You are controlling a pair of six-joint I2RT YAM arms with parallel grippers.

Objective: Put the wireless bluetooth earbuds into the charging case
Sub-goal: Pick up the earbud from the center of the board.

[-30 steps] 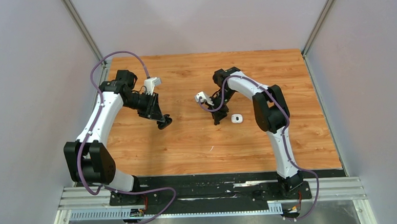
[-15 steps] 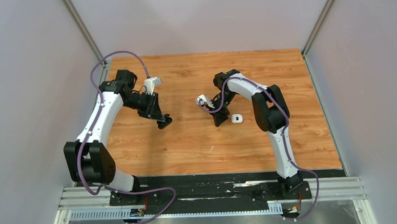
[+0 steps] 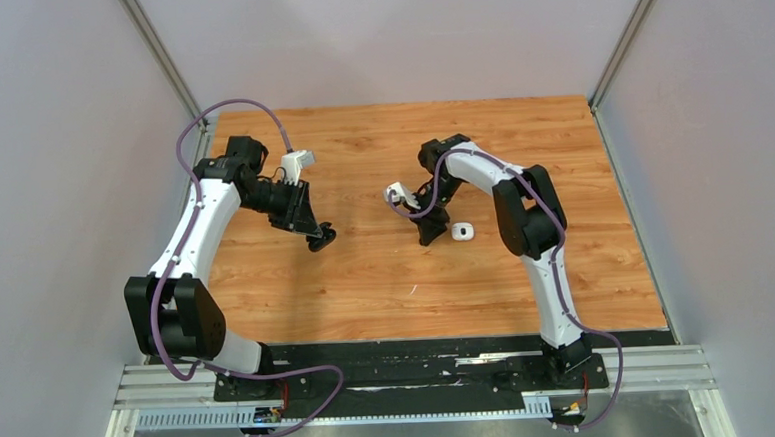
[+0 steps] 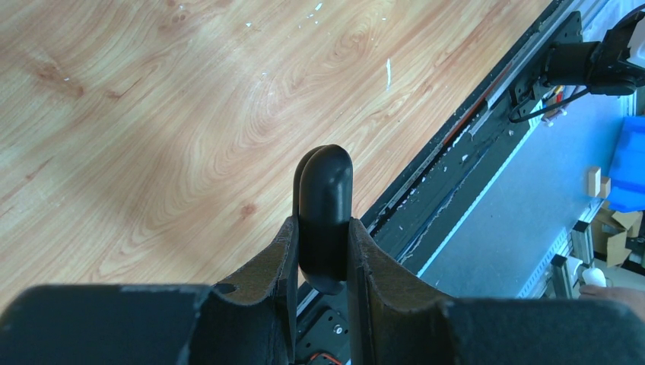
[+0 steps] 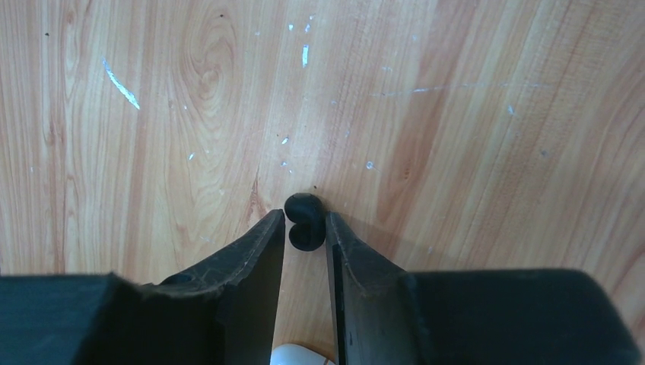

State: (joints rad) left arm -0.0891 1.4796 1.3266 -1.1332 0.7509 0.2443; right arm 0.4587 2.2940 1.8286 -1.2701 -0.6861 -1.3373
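Note:
My right gripper [image 3: 427,233] is down at the table, its fingertips on either side of a tiny black rounded earbud [image 5: 303,211] that lies on the wood; the jaws are closing around it. In the right wrist view the gripper [image 5: 305,230] has a white charging case [image 5: 301,356] just behind the fingers; that case [image 3: 463,232] lies right of the gripper in the top view. My left gripper [image 3: 320,238] is shut on a black rounded charging case [image 4: 325,190], held above the table left of centre. The other earbuds are not clearly visible.
The wooden table [image 3: 386,269] ends at a black rail [image 3: 411,352] along the near edge. A tiny white speck [image 3: 414,288] lies on the wood near the front, too small to identify. Grey walls stand on both sides.
The right gripper has shifted slightly at the table around the black earbud. The left arm has not moved.

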